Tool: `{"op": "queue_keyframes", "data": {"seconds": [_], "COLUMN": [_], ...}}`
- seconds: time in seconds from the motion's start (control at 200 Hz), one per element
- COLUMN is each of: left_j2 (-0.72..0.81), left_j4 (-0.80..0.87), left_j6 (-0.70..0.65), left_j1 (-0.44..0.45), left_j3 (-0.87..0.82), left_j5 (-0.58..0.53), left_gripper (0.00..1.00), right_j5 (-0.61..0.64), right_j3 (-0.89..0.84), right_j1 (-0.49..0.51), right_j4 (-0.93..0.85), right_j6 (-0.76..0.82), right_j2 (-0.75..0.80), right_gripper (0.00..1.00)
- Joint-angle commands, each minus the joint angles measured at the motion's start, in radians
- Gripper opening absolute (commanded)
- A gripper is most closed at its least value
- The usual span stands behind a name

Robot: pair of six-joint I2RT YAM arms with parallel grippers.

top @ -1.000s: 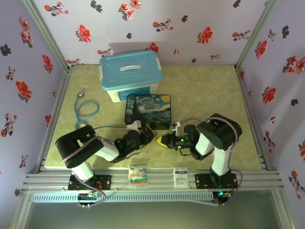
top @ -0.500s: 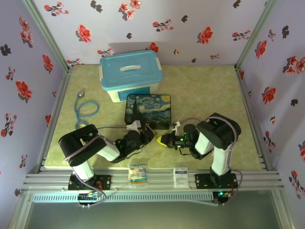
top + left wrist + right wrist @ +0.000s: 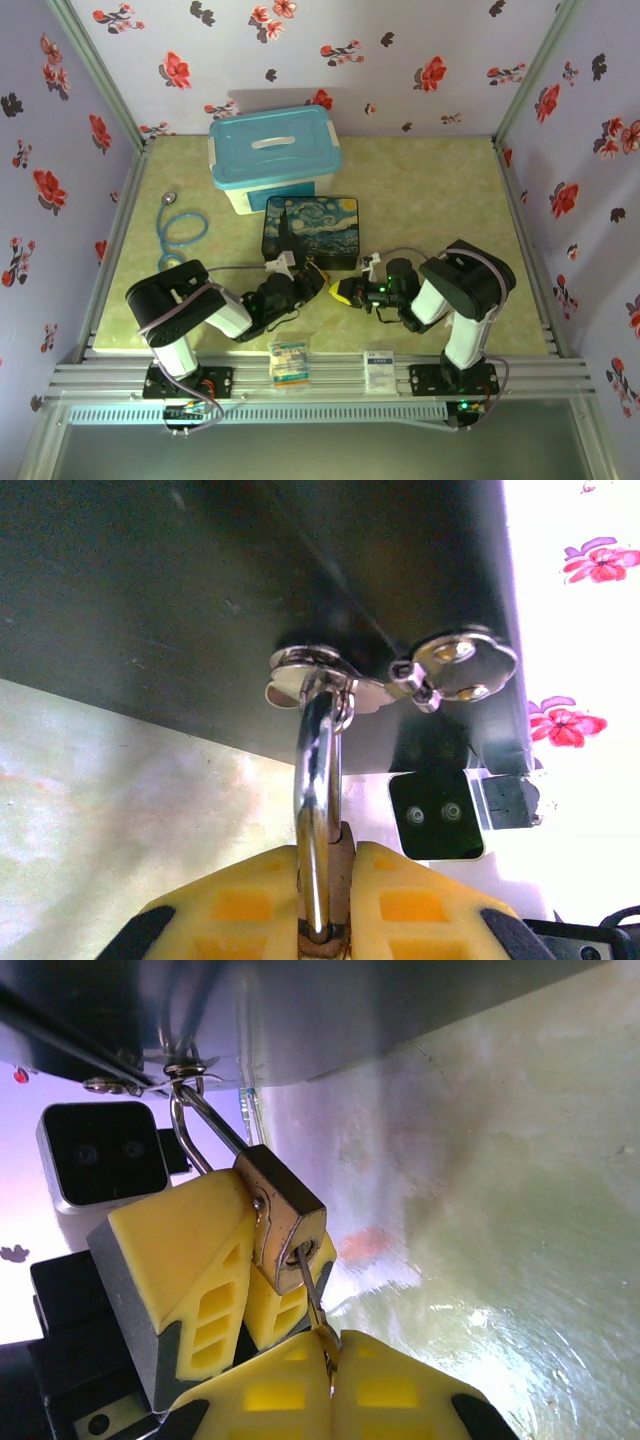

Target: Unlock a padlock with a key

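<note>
1. We find the left gripper [image 3: 326,880] pinched on the padlock [image 3: 285,1222], whose shackle hangs through the hasp [image 3: 312,676] of the painted box [image 3: 310,230].
2. The right gripper [image 3: 325,1360] is pressed together on the key [image 3: 312,1300], its tip in the keyway.
3. Risk: an off-axis turn may slip or bend the thin key.
4. Risk: torque may twist the padlock within the left pads.

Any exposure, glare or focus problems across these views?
Left wrist: floral wall blown out, dark box side underexposed, silver shackle of the small brass padlock sharp, with a bright streak. Right wrist: glare on the glossy green tabletop; padlock and thin silver key crisp. Top external: even light, both too small to resolve.
</note>
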State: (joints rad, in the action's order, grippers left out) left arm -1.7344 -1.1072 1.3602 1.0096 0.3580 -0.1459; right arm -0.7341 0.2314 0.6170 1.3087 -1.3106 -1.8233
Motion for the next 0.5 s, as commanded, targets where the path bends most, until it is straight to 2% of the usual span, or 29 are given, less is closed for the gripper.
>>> {"op": "queue_keyframes", "data": {"seconds": [0.0, 0.155, 0.495], "left_j2": [0.013, 0.000, -0.037], "left_j4": [-0.079, -0.084, -0.112], "left_j6": [0.004, 0.012, 0.037], "left_j1": [0.043, 0.059, 0.073], "left_j3": [0.011, 0.027, 0.056], "left_j5": [0.088, 0.088, 0.087], "left_gripper": [0.00, 0.00, 0.00], "right_j5": [0.028, 0.070, 0.241], "right_j3": [0.047, 0.040, -0.013], "right_j1": [-0.005, 0.001, 0.034], "right_j4": [0.077, 0.078, 0.067], "right_j6": [-0.021, -0.012, 0.070], "right_j2": [0.008, -0.022, 0.154], "right_gripper": [0.00, 0.00, 0.00]}}
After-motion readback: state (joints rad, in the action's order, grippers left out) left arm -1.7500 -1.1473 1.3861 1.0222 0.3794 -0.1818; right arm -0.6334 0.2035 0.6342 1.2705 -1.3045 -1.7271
